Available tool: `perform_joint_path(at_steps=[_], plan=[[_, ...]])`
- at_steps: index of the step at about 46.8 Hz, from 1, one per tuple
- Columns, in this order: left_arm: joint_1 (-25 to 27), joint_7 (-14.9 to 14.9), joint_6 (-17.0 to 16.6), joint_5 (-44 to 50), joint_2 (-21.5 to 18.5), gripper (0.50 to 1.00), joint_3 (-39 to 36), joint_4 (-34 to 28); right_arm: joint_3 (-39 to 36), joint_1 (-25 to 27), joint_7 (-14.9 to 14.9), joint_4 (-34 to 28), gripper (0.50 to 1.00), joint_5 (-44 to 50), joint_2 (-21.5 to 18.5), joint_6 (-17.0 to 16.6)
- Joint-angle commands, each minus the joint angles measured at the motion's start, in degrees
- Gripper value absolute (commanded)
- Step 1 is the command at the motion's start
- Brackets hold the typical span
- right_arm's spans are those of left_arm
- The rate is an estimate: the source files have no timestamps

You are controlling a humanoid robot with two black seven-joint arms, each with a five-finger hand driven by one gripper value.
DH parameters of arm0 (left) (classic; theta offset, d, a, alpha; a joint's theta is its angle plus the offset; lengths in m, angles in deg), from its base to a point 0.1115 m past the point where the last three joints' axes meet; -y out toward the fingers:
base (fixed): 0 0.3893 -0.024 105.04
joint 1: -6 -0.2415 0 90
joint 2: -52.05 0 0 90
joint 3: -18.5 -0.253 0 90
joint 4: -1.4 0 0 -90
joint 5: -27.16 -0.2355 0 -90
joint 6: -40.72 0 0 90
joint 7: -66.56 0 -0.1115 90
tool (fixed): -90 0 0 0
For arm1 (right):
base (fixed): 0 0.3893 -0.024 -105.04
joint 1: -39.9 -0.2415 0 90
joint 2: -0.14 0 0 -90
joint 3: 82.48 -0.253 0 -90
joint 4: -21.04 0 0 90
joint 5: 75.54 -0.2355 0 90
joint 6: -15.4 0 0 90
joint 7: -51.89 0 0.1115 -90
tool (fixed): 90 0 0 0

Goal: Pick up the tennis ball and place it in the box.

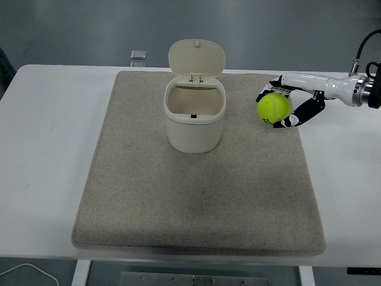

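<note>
The yellow-green tennis ball [273,108] is off the mat, held in my right hand [282,105], whose black-and-white fingers curl around it from above and below. The hand and ball hang to the right of the cream box [195,117], roughly level with its rim. That box stands upright at the middle back of the grey mat [196,190], its hinged lid [196,58] tipped up and back and its inside bare. My right arm [333,87] comes in from the right edge. No left arm shows.
A small grey object [138,55] shows just beyond the white table's back edge, behind the mat's back left corner. A white cable [24,271] curls at the bottom left, below the table's near edge.
</note>
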Motion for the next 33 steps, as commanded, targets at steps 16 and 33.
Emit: perform_joint_path(at_steps=[16,33], plan=[[0.0,0.0,0.0,0.0,0.0,0.992,0.0,0.0,0.1,-6.1,-1.6,4.7,0.5,-7.1,0.3,-3.3],[0.0,0.0,0.0,0.0,0.0,0.99,0.0,0.0,0.1,-10.0,-0.9,5.0,0.5,-8.5,-5.2,-3.4]])
